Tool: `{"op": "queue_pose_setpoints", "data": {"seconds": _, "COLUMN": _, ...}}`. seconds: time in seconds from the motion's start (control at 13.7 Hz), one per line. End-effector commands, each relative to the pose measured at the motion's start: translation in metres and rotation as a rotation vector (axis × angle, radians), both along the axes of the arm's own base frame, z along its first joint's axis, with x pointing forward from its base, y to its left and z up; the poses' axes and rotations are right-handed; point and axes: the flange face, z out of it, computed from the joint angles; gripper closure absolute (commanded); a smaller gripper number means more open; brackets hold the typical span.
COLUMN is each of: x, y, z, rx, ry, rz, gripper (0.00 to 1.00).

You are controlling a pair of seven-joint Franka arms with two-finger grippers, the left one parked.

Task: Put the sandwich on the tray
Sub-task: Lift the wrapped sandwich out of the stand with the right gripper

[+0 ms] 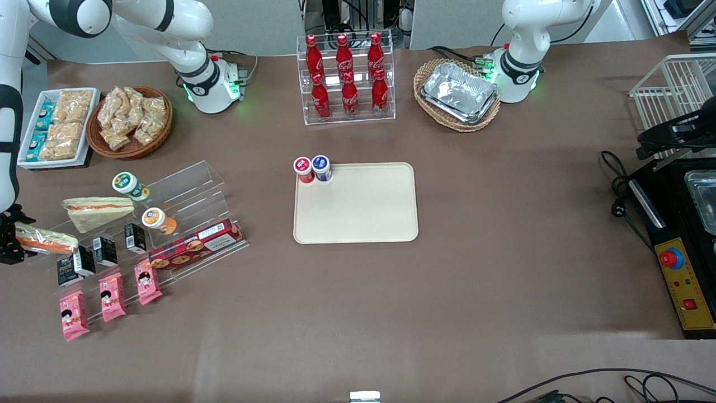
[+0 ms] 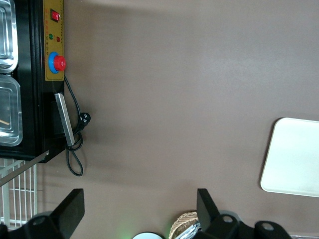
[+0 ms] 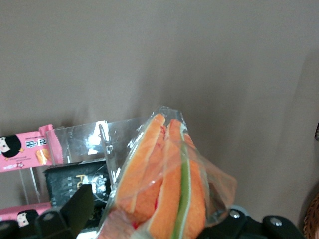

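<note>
The sandwich (image 1: 46, 239), clear-wrapped with orange and green layers, is at the working arm's end of the table, above the end of a clear acrylic display stand (image 1: 184, 196). My right gripper (image 1: 14, 242) is just starting to close on it at its wide end. In the right wrist view the sandwich (image 3: 169, 184) sits between the fingers (image 3: 75, 209) of the gripper (image 3: 154, 216), its tip pointing away from the camera. The cream-beige tray (image 1: 358, 218) lies flat at the table's middle, well apart from the gripper. Its edge also shows in the left wrist view (image 2: 294, 159).
A thicker beige wedge sandwich (image 1: 98, 211), small jars, black cartons, a cookie box (image 1: 196, 245) and pink packets (image 1: 112, 296) fill the stand. A red-lidded cup (image 1: 304, 169) and a blue-lidded cup (image 1: 321, 168) stand on the tray's corner. A cola rack (image 1: 347, 78) and snack baskets stand farther from the camera.
</note>
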Motion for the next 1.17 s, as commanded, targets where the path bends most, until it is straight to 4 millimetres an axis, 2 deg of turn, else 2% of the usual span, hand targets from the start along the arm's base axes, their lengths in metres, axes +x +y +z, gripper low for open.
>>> {"op": "queue_pose_setpoints", "data": {"seconds": 0.0, "x": 0.003, "y": -0.001, "z": 0.003, "rx": 0.022, "ry": -0.028, "rz": 0.029, "gripper": 0.28}}
{"op": "queue_pose_setpoints", "data": {"seconds": 0.22, "x": 0.003, "y": -0.003, "z": 0.013, "rx": 0.03, "ry": -0.031, "rz": 0.091, "gripper": 0.5}}
{"op": "queue_pose_setpoints", "data": {"seconds": 0.44, "x": 0.008, "y": -0.006, "z": 0.031, "rx": 0.018, "ry": -0.048, "rz": 0.14, "gripper": 0.5}}
{"op": "queue_pose_setpoints", "data": {"seconds": 0.73, "x": 0.011, "y": -0.013, "z": 0.069, "rx": 0.025, "ry": -0.045, "rz": 0.214, "gripper": 0.53}}
{"op": "queue_pose_setpoints", "data": {"seconds": 0.88, "x": 0.012, "y": -0.006, "z": 0.098, "rx": 0.039, "ry": -0.05, "rz": 0.248, "gripper": 0.53}}
{"op": "queue_pose_setpoints", "data": {"seconds": 1.1, "x": 0.011, "y": 0.02, "z": 0.14, "rx": 0.068, "ry": -0.078, "rz": 0.288, "gripper": 0.58}}
